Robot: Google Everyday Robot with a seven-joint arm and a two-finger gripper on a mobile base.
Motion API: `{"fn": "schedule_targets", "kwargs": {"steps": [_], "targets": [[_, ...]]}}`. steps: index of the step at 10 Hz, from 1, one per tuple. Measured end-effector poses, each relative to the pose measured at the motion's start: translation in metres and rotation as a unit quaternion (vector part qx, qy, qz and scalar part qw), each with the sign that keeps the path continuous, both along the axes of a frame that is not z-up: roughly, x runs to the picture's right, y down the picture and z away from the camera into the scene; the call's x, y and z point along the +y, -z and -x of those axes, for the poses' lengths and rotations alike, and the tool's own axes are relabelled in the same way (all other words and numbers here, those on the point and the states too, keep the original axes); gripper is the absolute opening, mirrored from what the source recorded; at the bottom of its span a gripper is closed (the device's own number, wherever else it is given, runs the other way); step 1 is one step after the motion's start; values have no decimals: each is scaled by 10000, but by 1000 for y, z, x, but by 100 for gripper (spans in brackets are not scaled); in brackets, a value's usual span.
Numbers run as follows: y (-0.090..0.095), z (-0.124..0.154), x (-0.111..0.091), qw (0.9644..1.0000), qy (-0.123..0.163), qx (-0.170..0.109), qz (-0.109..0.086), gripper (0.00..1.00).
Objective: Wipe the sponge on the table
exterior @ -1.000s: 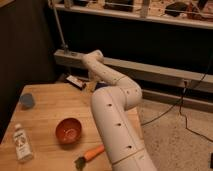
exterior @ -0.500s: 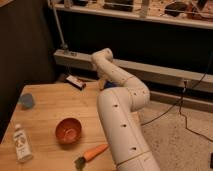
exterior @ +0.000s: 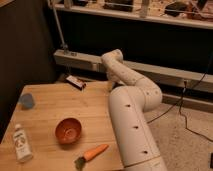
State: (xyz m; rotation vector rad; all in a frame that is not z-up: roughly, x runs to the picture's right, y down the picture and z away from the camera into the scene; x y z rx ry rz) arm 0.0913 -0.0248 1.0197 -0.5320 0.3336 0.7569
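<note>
The light wooden table [exterior: 55,107] fills the lower left of the camera view. No sponge shows; it may be behind the arm. My white arm rises from the bottom, bends at an elbow [exterior: 150,97] on the right and reaches back left to a joint [exterior: 113,56]. From there the wrist drops to the table's far right corner. The gripper [exterior: 110,86] hangs there, mostly hidden behind the thick arm link.
A dark flat wrapped bar [exterior: 76,82] lies at the far edge. A grey-blue cup [exterior: 26,101] stands at the left, an orange bowl [exterior: 68,131] in the middle, a clear bottle [exterior: 21,143] at front left, a carrot [exterior: 92,153] near the front edge. Speckled floor [exterior: 185,135] lies to the right.
The wrist and gripper have moved right along the table's far edge, away from the wrapped bar toward the far right corner. The elbow has swung further right.
</note>
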Motion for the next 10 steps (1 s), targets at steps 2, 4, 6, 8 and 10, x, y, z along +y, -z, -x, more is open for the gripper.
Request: {"fn": "schedule_targets", "kwargs": {"steps": [2,4,6,8,10], "targets": [[16,-28,16,9997,-161,120,119,22],[30,-41,31,9989,-382,99,266,22],[47,-32,49,9962,-689,-194,492,22],[62,-17,62,9942,-676,-506,670,22],[71,-16,75,9932,-593,-626,782,22]]}}
